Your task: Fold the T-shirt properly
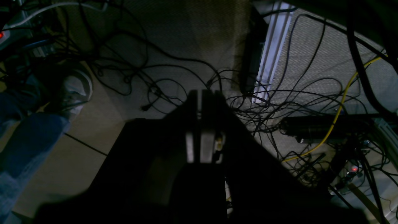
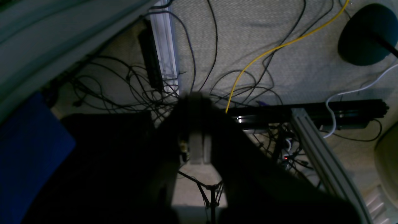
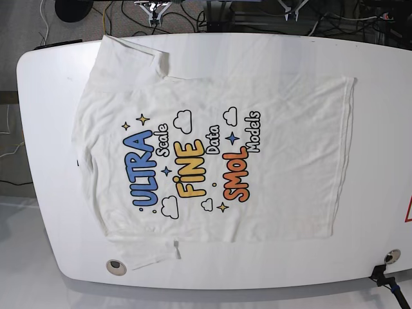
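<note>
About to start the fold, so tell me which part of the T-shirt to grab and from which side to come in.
Grip the T-shirt at the hem corners, on the base view's right. It lies flat, print up, hem running straight top to bottom there, collar end at the left. Come from above at the right edge, one gripper per corner, and pinch the fabric edge; both grippers look shut now, off the table.

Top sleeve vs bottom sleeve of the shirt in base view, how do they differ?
The top sleeve is the larger and creased; the bottom sleeve looks narrower and flatter. The top one reaches the table's far edge, the bottom one lies beside a round grommet. Both are plain white parts of the spread, print-up T-shirt.
</note>
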Controlling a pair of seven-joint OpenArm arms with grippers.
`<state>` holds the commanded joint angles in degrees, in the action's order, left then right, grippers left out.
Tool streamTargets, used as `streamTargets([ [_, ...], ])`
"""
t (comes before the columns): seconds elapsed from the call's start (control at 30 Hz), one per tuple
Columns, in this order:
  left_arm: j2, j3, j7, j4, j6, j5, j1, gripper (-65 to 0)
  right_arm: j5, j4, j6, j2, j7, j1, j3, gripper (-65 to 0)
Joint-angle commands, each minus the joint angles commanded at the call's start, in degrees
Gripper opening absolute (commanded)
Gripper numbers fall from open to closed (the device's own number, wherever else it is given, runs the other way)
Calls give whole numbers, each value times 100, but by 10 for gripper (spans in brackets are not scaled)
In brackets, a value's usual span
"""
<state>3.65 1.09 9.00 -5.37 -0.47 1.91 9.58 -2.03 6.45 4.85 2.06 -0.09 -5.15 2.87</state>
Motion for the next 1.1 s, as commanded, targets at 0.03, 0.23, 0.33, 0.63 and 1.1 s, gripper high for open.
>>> streamTargets([
  [0.03,-3,-3,11,11,2,-12,5,-650,-1,-15,-10,1,12,12,3,-650],
  [0.23,9,10,47,9,0,-4,30,-650,27,25,-21,10,-10,-33,5,-650],
  [0.33,17,13,64,-28,0,-41,27,-650,5,18,-18,18,4,-56,-25,-650],
  [0.63,2,9,240,-30,41,-30,94,-642,-25,83,57,9,17,-31,8,-650],
  [1.1,23,1,245,-9,44,-22,144,-640,-24,91,70,22,27,-55,1,-650],
])
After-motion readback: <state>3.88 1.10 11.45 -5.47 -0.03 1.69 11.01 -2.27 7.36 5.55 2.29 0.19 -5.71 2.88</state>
